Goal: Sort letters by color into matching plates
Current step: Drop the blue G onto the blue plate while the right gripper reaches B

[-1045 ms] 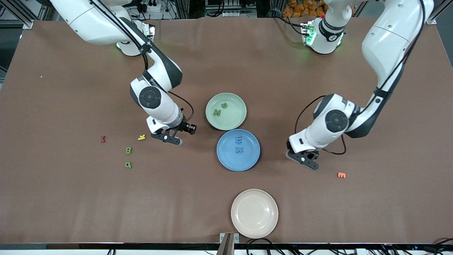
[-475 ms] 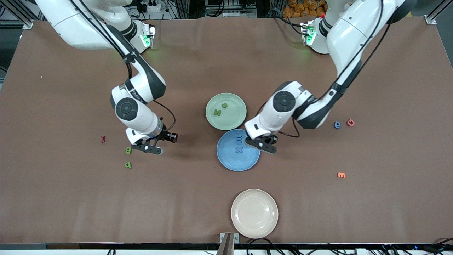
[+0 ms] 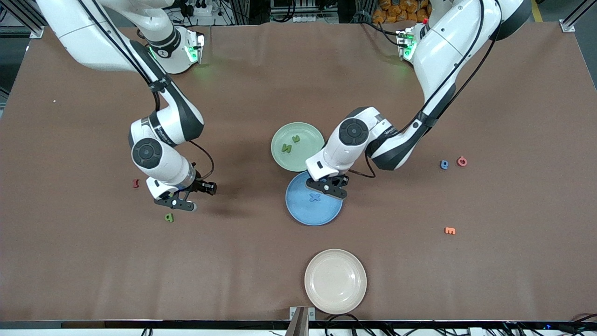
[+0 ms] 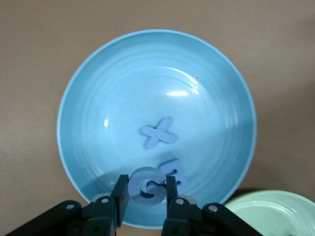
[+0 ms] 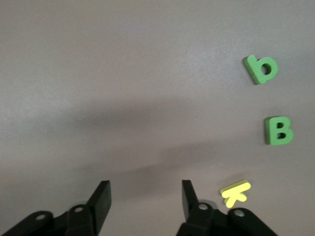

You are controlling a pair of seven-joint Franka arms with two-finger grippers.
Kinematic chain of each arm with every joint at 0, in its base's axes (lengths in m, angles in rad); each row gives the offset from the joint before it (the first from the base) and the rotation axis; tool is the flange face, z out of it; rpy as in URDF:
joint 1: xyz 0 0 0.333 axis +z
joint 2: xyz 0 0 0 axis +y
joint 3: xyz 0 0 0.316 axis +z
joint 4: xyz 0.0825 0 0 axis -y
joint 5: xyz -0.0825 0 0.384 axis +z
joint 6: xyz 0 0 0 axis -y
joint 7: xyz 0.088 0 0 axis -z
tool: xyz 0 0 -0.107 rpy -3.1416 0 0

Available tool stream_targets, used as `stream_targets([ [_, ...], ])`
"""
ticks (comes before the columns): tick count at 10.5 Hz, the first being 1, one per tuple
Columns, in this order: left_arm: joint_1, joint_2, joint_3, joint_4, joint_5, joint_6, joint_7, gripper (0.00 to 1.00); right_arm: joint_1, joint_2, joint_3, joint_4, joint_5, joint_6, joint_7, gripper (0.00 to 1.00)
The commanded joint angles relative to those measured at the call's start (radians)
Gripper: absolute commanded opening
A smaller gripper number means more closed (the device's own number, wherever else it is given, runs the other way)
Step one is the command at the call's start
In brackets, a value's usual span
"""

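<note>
My left gripper (image 3: 326, 187) hangs over the blue plate (image 3: 310, 215), shut on a round blue letter (image 4: 145, 184). In the plate (image 4: 78, 93) lie a blue X (image 4: 158, 132) and another blue letter (image 4: 175, 170), partly hidden by the held one. The mint green plate (image 3: 305, 154) holds two green letters (image 3: 286, 148). My right gripper (image 3: 175, 203) stands open and empty over the table beside a green B (image 5: 278, 130) and a green b (image 5: 261, 69), the latter also showing in the front view (image 3: 169, 217). A loose blue letter (image 3: 444, 164) lies toward the left arm's end.
A yellow K (image 5: 236, 192) lies next to my right gripper's fingers. Red letters (image 3: 135, 183) (image 3: 461, 161) and an orange one (image 3: 450, 230) lie on the brown table. A cream-beige plate (image 3: 336, 281) sits nearest the front camera.
My left arm swung in from its end of the table to over the blue plate, carrying the blue letter. My right arm moved out over the green letters and its jaws widened.
</note>
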Motion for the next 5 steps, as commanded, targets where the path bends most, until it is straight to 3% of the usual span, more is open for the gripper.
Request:
stream_targets([
  [1,-0.007,0.012,0.029,0.025,0.006,0.002,0.001,0.00,-0.004,-0.018,-0.030,-0.013,-0.010,-0.008,-0.062,0.72],
  [2,-0.010,0.012,0.034,0.025,0.004,0.002,-0.001,0.00,-0.003,-0.018,-0.036,-0.014,-0.010,-0.008,-0.072,0.72],
  [3,-0.015,0.012,0.034,0.025,0.006,0.002,0.001,0.38,-0.001,-0.018,-0.057,-0.016,-0.010,-0.008,-0.084,0.70],
  [4,-0.015,0.012,0.035,0.025,0.033,0.002,0.005,0.99,-0.001,-0.025,-0.067,-0.016,-0.010,-0.008,-0.095,0.69],
  [5,-0.013,0.011,0.035,0.025,0.036,0.002,0.004,1.00,-0.004,-0.031,-0.071,-0.014,-0.010,-0.008,-0.107,0.69],
])
